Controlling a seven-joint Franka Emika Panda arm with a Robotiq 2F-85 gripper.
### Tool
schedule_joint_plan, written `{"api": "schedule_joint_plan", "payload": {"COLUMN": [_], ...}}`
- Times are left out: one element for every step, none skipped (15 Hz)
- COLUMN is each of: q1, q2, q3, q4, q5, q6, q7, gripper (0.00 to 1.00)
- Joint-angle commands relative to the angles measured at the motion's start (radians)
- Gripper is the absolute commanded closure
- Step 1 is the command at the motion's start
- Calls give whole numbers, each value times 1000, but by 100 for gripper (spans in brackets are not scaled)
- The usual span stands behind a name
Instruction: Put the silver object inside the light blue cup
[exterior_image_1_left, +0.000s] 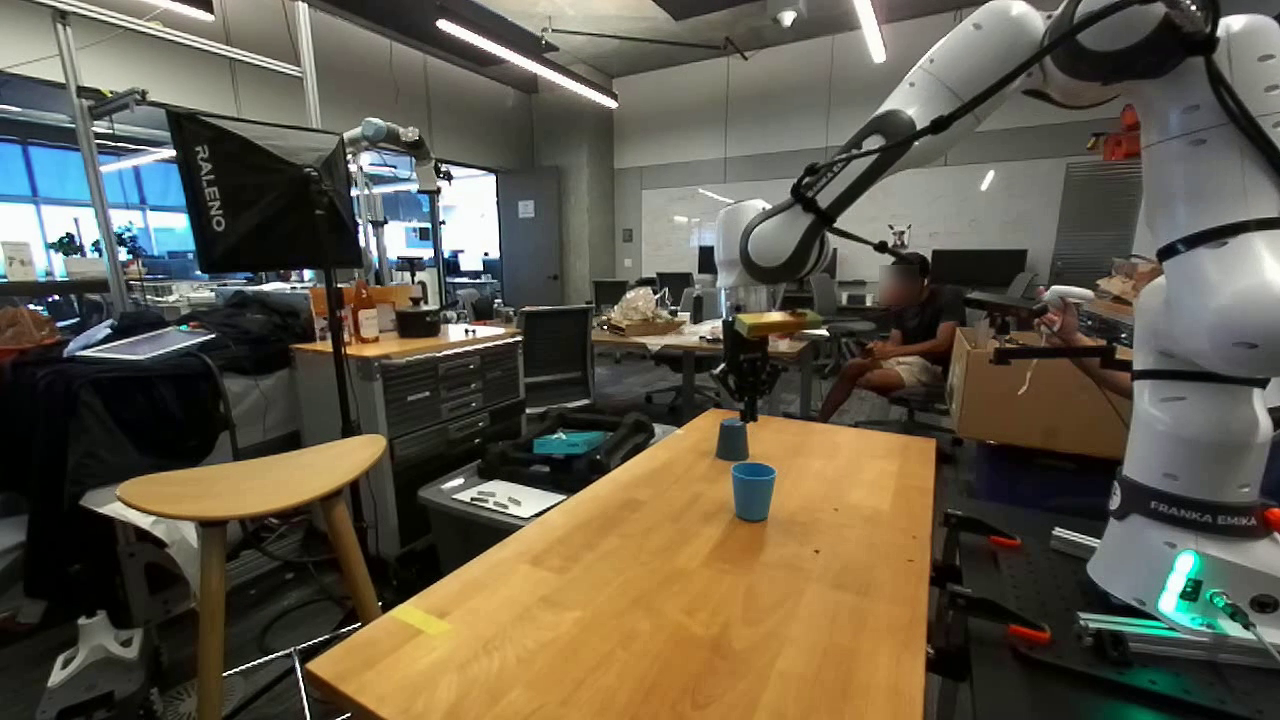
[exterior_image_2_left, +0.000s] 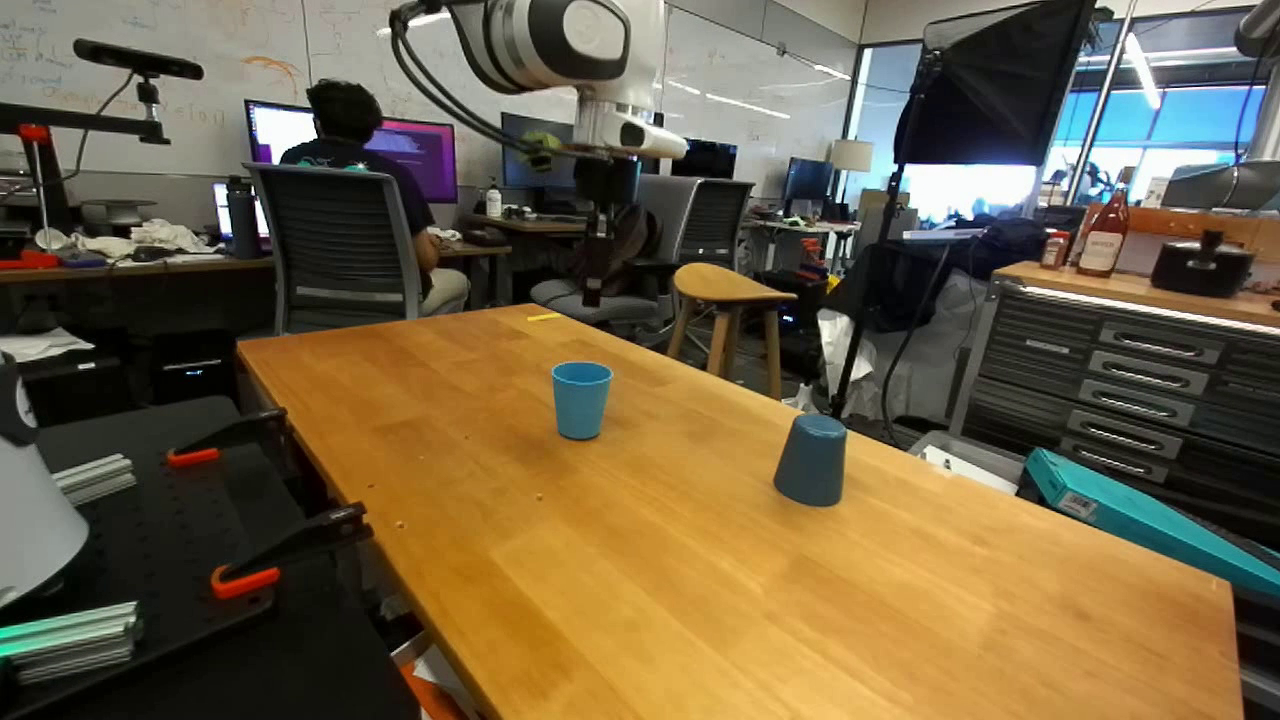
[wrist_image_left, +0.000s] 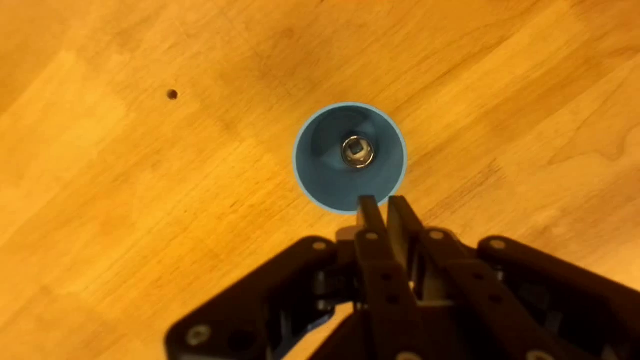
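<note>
One workroom (exterior_image_1_left: 575, 200), one wooden table (exterior_image_1_left: 640, 620)

Whiteboard (exterior_image_2_left: 225, 40) stretches across the room's far side in both exterior views. The table, long and honey-brown, has one stool (exterior_image_1_left: 255, 480) near its edge. One gripper (wrist_image_left: 383, 201) hangs above, narrowly parted, with nothing in its grasp. Beneath it stands one light blue cup (exterior_image_1_left: 753, 495), upright; one dark blue cup (exterior_image_2_left: 812, 465), upside down, makes two. Inside the light blue cup lies one silver object (wrist_image_left: 359, 154).

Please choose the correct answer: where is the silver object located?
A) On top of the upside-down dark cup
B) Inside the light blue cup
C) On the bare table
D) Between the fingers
B: the wrist view shows the silver object within the rim of the light blue cup.
</note>
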Motion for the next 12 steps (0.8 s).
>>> {"api": "schedule_joint_plan", "payload": {"q1": [-14, -18, -20, -22, -24, -27, -29, -33, -37, -36, -38, -40], "q2": [-181, -218, -252, -282, -313, -339, -359, -377, -381, -350, -362, -368], "q3": [8, 14, 19, 24, 29, 33, 38, 38, 36, 44, 44, 43], "q4": [-20, -14, -6, -1, -1, -2, 0, -1, 5, 7, 6, 6], "q5": [-44, -53, -65, -74, -91, -104, -112, -113, -105, -92, -92, -92], "q6": [-182, -237, -289, -331, -363, -383, -402, -419, -443, -402, -416, -422], "q7": [-92, -121, -155, -182, -207, -224, -244, -265, -283, -239, -253, -261], "gripper": [53, 46, 39, 31, 24, 16, 8, 2, 0, 11, 3, 0]}}
